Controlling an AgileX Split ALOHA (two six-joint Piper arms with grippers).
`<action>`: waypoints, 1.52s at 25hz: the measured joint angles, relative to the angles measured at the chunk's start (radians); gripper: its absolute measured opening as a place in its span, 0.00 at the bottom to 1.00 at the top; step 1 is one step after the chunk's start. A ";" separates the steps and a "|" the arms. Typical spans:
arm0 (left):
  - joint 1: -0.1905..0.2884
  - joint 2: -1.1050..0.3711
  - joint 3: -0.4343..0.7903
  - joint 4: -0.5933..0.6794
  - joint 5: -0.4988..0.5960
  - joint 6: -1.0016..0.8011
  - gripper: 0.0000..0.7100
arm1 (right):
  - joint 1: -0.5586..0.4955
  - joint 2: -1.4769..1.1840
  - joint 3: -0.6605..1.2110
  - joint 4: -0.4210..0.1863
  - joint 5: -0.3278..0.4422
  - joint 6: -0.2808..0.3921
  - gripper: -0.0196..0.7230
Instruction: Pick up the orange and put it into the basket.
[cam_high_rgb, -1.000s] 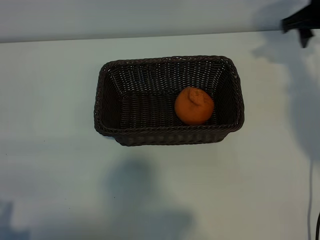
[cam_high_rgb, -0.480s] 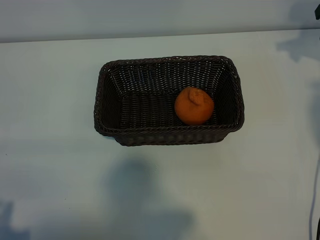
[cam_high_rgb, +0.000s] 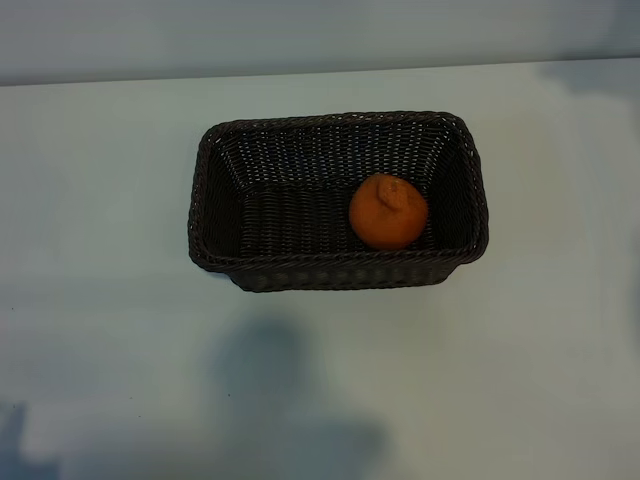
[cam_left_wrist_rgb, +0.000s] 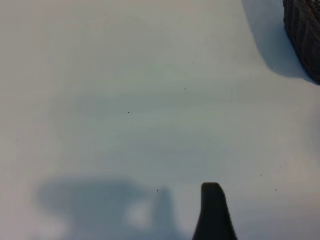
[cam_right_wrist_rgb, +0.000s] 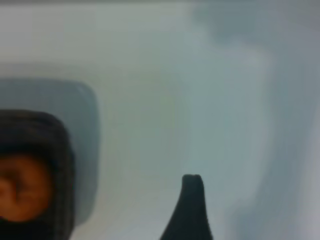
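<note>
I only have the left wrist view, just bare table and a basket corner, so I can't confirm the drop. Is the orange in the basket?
Observer: Yes. The orange lies inside the basket, on its floor.
Operator: Which part of the floor?
Observer: Toward the right end in the exterior view, close to the wall nearest that picture's lower edge, stem bump up.
Operator: And the right arm?
Observer: It is outside the exterior view. The right wrist view shows one finger of the right tool over bare table, apart from the basket.
</note>
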 joint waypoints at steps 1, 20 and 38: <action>0.000 0.000 0.000 0.000 0.000 0.000 0.72 | 0.000 -0.040 0.007 0.000 -0.001 -0.002 0.83; 0.000 0.000 0.000 0.000 0.000 0.000 0.72 | 0.101 -0.958 0.389 -0.145 -0.007 0.021 0.83; 0.000 0.000 0.000 0.000 0.000 0.000 0.72 | 0.106 -1.410 0.780 -0.156 -0.014 0.081 0.83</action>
